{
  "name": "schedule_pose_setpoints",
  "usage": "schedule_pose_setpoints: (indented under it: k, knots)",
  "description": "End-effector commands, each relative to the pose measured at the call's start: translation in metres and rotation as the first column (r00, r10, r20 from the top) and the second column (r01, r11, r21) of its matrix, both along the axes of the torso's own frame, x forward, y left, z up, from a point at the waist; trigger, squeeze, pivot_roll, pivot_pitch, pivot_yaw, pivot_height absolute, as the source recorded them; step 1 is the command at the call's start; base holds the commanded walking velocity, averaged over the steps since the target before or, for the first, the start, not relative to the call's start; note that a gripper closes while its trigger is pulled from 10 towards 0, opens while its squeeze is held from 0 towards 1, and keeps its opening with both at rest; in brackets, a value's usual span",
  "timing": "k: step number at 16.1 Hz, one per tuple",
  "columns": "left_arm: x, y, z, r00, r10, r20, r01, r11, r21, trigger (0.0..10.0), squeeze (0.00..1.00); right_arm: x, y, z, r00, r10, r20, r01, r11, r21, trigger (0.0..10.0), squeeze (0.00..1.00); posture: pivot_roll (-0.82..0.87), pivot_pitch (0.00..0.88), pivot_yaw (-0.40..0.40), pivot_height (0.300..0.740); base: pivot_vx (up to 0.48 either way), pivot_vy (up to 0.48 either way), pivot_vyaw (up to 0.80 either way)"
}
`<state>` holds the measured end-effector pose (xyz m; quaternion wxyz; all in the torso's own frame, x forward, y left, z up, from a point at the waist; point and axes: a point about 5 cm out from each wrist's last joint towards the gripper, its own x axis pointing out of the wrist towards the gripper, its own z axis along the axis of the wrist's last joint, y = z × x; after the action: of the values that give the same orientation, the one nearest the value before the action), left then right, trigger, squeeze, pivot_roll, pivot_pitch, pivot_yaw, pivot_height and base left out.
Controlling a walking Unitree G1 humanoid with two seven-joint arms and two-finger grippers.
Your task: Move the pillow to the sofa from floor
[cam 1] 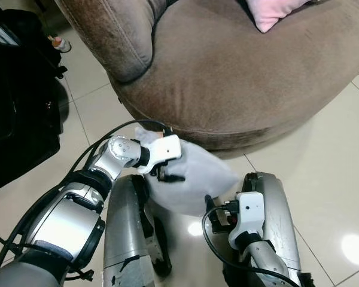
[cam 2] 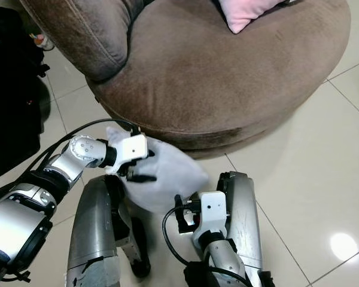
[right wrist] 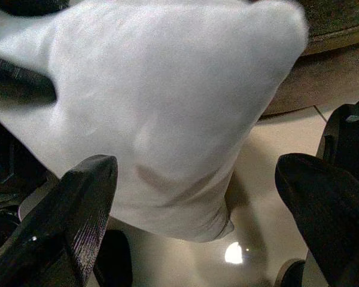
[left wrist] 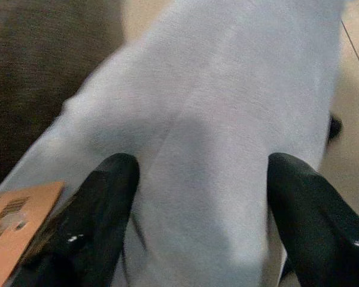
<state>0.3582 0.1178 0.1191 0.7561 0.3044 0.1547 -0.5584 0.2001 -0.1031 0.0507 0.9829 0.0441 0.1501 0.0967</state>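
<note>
Above the pale tiled floor [cam 1: 323, 155], in front of the round brown sofa [cam 1: 227, 78], hangs the white pillow [cam 1: 194, 173], at about 6 o'clock from the sofa's seat and between the robot's two arms. It looks light and soft: the cloth dents and creases where it is pressed, so it will likely sag and slump while held, and smooth fabric may slide from a shallow pinch. A deep bite on a bunched corner or edge seems the safest hold.

The left gripper [left wrist: 197, 197] is at the pillow's 9 o'clock side, its black fingers [left wrist: 105, 197] pressed into the fabric and closed on it. The right gripper [right wrist: 197, 209], at the pillow's 5 o'clock, is wide apart, with the pillow's lower corner just ahead of it.

By count: one white pillow held off the floor, one pink pillow [cam 1: 272, 12] already on the seat at 1 o'clock, one sofa, two grippers
</note>
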Motion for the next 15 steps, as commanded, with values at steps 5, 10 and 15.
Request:
schedule_pose_setpoints:
  k: [5,10,15]
  knots:
    - [-0.003,0.020,-0.022,0.967,0.240,-0.086,-0.247,0.964,-0.095,0.0,0.00,-0.021,-0.018,-0.025,0.988,-0.058,-0.143,0.051,0.997,-0.051,10.0,0.00,-0.19,0.388,0.149,0.472,0.000,0.000,0.00]
    - [-0.008,0.021,-0.030,0.956,0.265,-0.124,-0.280,0.952,-0.124,0.0,0.00,-0.019,-0.017,-0.026,0.988,-0.055,-0.146,0.048,0.998,-0.051,10.0,0.00,-0.19,0.382,0.147,0.472,0.000,0.000,0.00]
    - [-0.010,0.022,-0.040,0.881,0.418,-0.223,-0.467,0.847,-0.254,0.0,0.00,-0.016,-0.019,-0.024,0.989,-0.058,-0.138,0.051,0.997,-0.058,10.0,0.00,-0.19,0.379,0.142,0.472,0.000,0.000,0.00]
